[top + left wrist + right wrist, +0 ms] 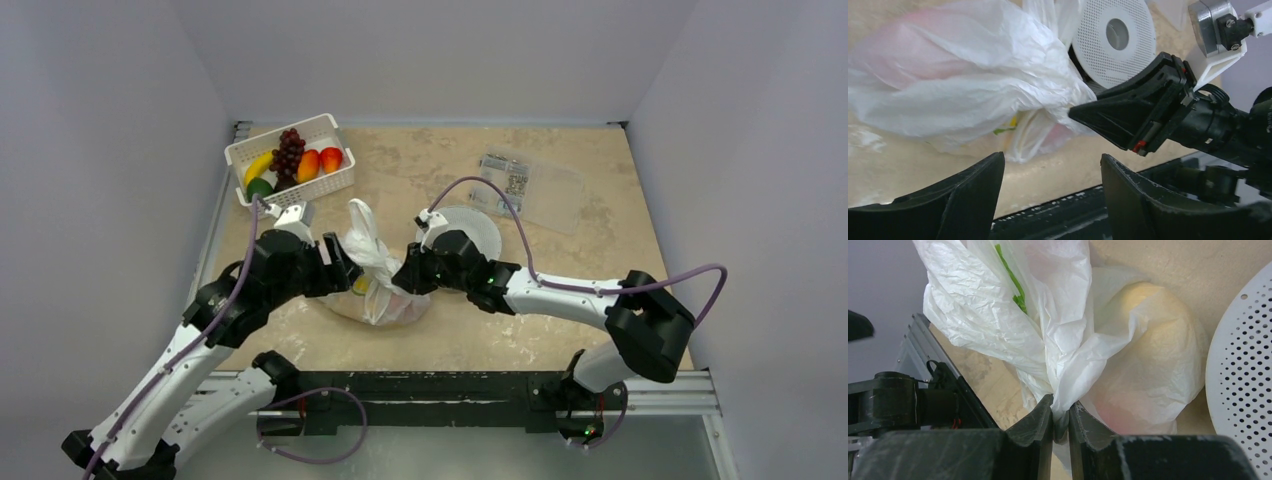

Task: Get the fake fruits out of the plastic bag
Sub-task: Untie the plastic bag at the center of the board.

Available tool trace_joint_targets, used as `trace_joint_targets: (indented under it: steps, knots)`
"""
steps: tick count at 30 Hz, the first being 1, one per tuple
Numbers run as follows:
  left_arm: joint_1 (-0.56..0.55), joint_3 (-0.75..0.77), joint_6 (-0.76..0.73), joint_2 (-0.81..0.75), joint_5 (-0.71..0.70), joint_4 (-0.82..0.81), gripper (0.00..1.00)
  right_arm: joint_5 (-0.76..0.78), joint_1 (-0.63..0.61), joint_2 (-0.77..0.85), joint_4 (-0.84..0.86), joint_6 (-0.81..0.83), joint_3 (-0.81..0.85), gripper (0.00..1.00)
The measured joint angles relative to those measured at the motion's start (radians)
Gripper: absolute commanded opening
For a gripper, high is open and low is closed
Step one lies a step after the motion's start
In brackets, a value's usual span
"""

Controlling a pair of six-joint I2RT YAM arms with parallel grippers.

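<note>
Now the right gripper [1060,407] pinches a fold of the plastic bag [1128,350], while the left gripper [1053,162] hangs spread beside it.

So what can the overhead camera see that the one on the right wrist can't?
Only the overhead view shows the basket of toy fruit and the clear packet. Only the right wrist view shows, up close, the right gripper pinching a fold of the bag, and the green print on it. Both show the bag, the holed white disc and the tan table.
</note>
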State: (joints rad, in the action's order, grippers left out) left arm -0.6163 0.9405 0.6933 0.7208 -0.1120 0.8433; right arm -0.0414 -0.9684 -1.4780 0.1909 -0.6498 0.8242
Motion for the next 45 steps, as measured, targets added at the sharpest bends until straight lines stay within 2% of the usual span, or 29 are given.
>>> trace_joint_targets:
  steps: [4, 6, 8, 9, 10, 16, 21, 23, 26, 27, 29, 32, 35, 37, 40, 42, 44, 45]
  knots:
    - [-0.014, -0.039, 0.148, 0.041, 0.098, -0.029, 0.68, -0.005, 0.0, -0.002, 0.034, 0.022, -0.007, 0.14]
    - [-0.051, -0.008, 0.16, 0.114, 0.088, -0.005, 0.68, -0.012, 0.0, -0.004, 0.043, 0.027, -0.01, 0.14]
    - [-0.118, 0.067, 0.151, 0.21, 0.021, 0.053, 0.62, -0.029, 0.0, -0.007, 0.049, 0.03, -0.011, 0.14]
    - [-0.15, 0.104, 0.142, 0.251, -0.018, 0.077, 0.55, -0.034, 0.0, -0.007, 0.05, 0.031, -0.011, 0.14]
    - [-0.187, 0.15, 0.126, 0.294, -0.064, 0.111, 0.54, -0.039, 0.0, -0.007, 0.053, 0.031, -0.011, 0.14]
    - [-0.304, 0.349, -0.012, 0.488, -0.278, 0.254, 0.59, -0.056, 0.0, -0.007, 0.056, 0.034, -0.011, 0.14]
    - [-0.316, 0.364, -0.102, 0.585, -0.359, 0.3, 0.59, -0.053, 0.0, -0.007, 0.041, 0.034, -0.005, 0.14]
    - [-0.315, 0.355, -0.127, 0.592, -0.376, 0.291, 0.55, -0.051, 0.0, -0.007, 0.031, 0.034, 0.002, 0.14]
    - [-0.315, 0.333, -0.155, 0.589, -0.398, 0.272, 0.43, -0.049, 0.0, -0.007, 0.013, 0.033, 0.011, 0.14]
    - [-0.315, 0.323, -0.165, 0.589, -0.404, 0.264, 0.43, -0.048, 0.0, -0.007, 0.008, 0.033, 0.012, 0.14]
    - [-0.315, 0.306, -0.181, 0.589, -0.413, 0.249, 0.5, -0.048, -0.001, -0.007, -0.004, 0.033, 0.013, 0.14]
    - [-0.315, 0.276, -0.207, 0.588, -0.422, 0.214, 0.67, -0.047, -0.003, -0.007, -0.021, 0.033, 0.02, 0.14]
    - [-0.315, 0.243, -0.22, 0.587, -0.43, 0.184, 0.69, -0.041, -0.01, -0.008, -0.039, 0.033, 0.04, 0.14]
    - [-0.315, 0.224, -0.229, 0.586, -0.436, 0.168, 0.62, -0.034, -0.017, -0.01, -0.048, 0.031, 0.053, 0.14]
    - [-0.311, 0.204, -0.24, 0.579, -0.443, 0.14, 0.43, -0.029, -0.024, -0.024, -0.068, 0.032, 0.069, 0.14]
    - [-0.298, 0.195, -0.241, 0.579, -0.448, 0.131, 0.24, -0.027, -0.029, -0.03, -0.077, 0.034, 0.076, 0.14]
    - [-0.281, 0.187, -0.241, 0.579, -0.451, 0.127, 0.0, -0.027, -0.036, -0.032, -0.08, 0.033, 0.082, 0.14]
    - [-0.273, 0.182, -0.239, 0.578, -0.452, 0.124, 0.0, -0.027, -0.038, -0.034, -0.08, 0.033, 0.085, 0.13]
